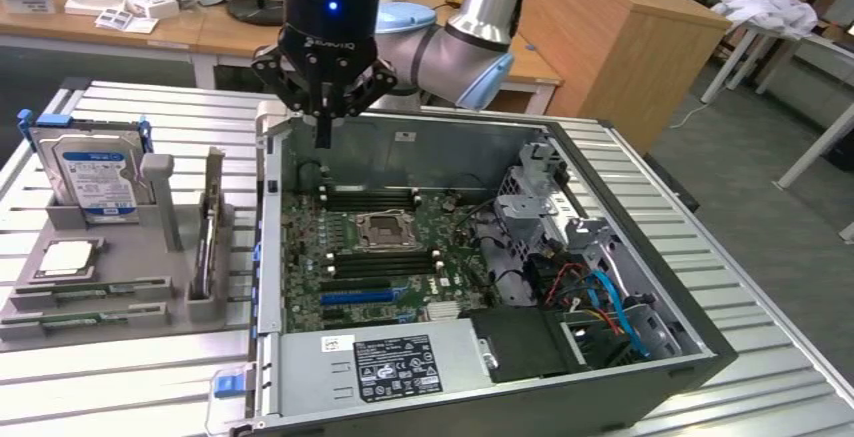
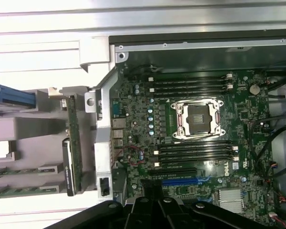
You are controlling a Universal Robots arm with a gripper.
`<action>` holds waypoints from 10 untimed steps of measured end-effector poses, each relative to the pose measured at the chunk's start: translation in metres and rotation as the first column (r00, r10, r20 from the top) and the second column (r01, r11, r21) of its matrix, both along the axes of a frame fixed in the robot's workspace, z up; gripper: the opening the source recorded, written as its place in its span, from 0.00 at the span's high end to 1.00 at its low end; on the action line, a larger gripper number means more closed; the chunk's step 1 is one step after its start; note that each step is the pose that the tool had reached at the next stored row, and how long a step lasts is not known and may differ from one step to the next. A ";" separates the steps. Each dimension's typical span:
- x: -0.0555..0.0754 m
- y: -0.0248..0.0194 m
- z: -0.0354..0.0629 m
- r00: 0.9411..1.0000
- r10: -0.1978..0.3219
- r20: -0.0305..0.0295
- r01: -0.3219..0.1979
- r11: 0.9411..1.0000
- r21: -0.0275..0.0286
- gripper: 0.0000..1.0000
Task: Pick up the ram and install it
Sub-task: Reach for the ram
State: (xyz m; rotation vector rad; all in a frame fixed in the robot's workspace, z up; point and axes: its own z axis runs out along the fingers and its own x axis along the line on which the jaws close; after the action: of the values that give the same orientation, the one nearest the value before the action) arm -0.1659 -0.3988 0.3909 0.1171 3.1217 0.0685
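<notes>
Green, slim ram point(image 2: 75, 138) stands on edge in the grey rack point(image 1: 158, 189), pincer point(image 1: 323, 135) closed and empty

ram point(image 2: 75, 143) green | motherboard point(image 1: 310, 257) green | end effector point(image 1: 324, 140) black | rack point(image 1: 160, 197) grey | hard drive point(image 1: 91, 179) blue-and-white label

You face a table point(image 1: 120, 377) of ribbed, bright sheet metal, and on it a case point(image 1: 694, 352) of matt grey steel. The board point(image 1: 387, 257) inside is glossy green laminate, its socket point(image 1: 386, 227) framed in shiny metal. The rack point(image 1: 160, 207) is matt grey plastic. The drive point(image 1: 91, 172) is smooth metal under a paper label. Your arm point(image 1: 487, 7) is satin silver metal, its gripper point(image 1: 323, 140) matt black. Behind are a wood cabinet point(image 1: 601, 47) and crumpled white cloth point(image 1: 781, 7).
</notes>
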 end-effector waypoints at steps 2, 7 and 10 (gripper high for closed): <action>-0.003 0.0000 -0.0002 1.000 0.000 -0.002 0.000 1.000 0.000 0.89; -0.009 0.0000 -0.0007 1.000 0.000 -0.009 0.000 1.000 0.000 0.89; -0.012 0.0000 -0.0011 1.000 0.000 -0.013 0.000 1.000 0.000 0.89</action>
State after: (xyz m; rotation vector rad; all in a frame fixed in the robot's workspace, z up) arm -0.1780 -0.3988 0.3898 0.1182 3.1345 0.0681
